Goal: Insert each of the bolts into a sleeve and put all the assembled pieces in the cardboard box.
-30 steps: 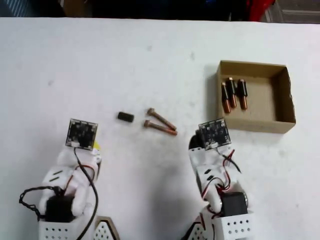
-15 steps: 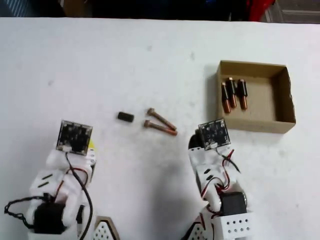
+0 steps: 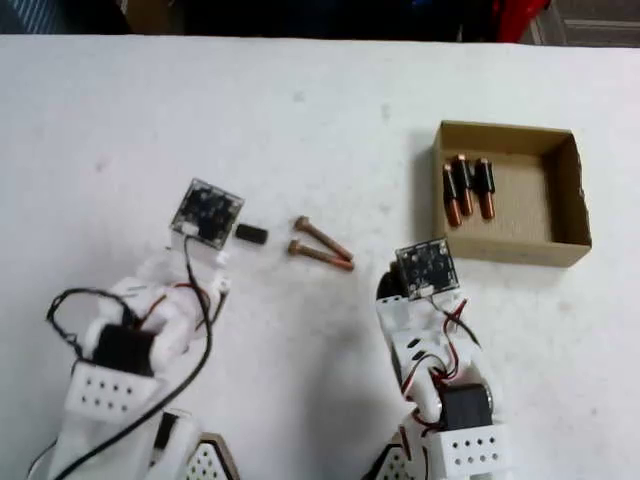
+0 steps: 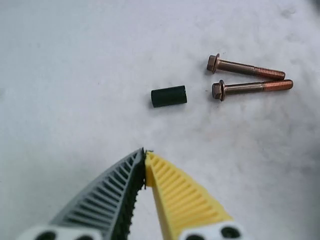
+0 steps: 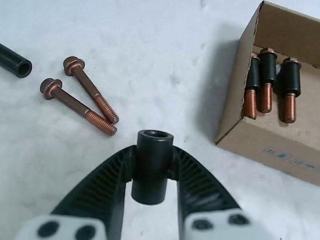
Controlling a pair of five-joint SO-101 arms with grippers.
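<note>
Left wrist view: left gripper (image 4: pixel 145 156) shut on nothing; loose black sleeve (image 4: pixel 169 96) lies on the white table (image 4: pixel 60 60) ahead of the fingertips, near but not touching.

The left gripper's grey and yellow fingers meet at the tips with no gap. Beyond the loose black sleeve lie the first bolt (image 4: pixel 246 68) and the second bolt (image 4: pixel 250 87), bare copper, close together and converging toward their threaded ends. The right gripper (image 5: pixel 151 160) is clamped on the held sleeve (image 5: pixel 151 172), which stands upright with its bore showing, near the cardboard box (image 5: pixel 280 145) but apart from it. Count: two sleeves (one on the table, one held), two loose bolts, and three assembled pieces (image 5: pixel 267 67) lying side by side inside the one box.
</note>
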